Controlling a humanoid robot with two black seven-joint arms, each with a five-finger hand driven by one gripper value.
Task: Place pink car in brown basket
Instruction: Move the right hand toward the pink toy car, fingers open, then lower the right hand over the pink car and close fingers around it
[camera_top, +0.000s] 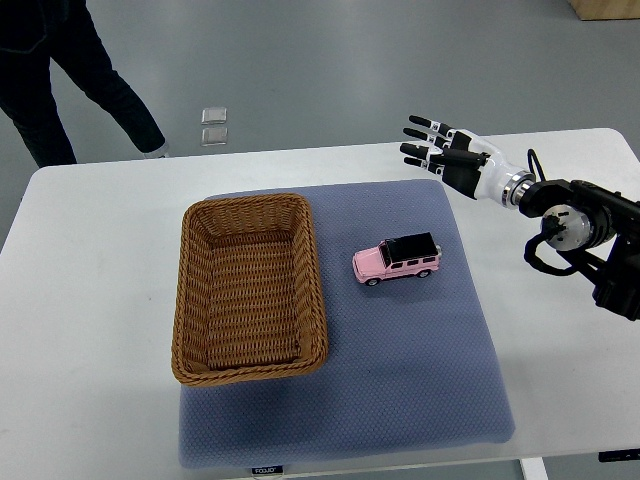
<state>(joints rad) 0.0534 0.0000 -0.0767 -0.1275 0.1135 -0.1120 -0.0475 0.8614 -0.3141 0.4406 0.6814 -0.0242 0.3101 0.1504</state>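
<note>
Behind the table (90, 250), person's legs (70, 80), cropped.

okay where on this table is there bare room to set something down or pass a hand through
Bare mat lies in front of the pink car and right of the brown basket. White table left of the basket is bare too. The tightest spot is the gap between basket and car. The right hand hovers at the far right corner.

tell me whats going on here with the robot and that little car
The robot's right hand hovers with fingers spread over the far right corner of the blue mat, holding nothing. The pink car sits untouched on the mat, just right of the brown basket, which is empty. So the car is not yet picked up. The left arm is out of view. A person's legs show beyond the table's far left corner.
</note>
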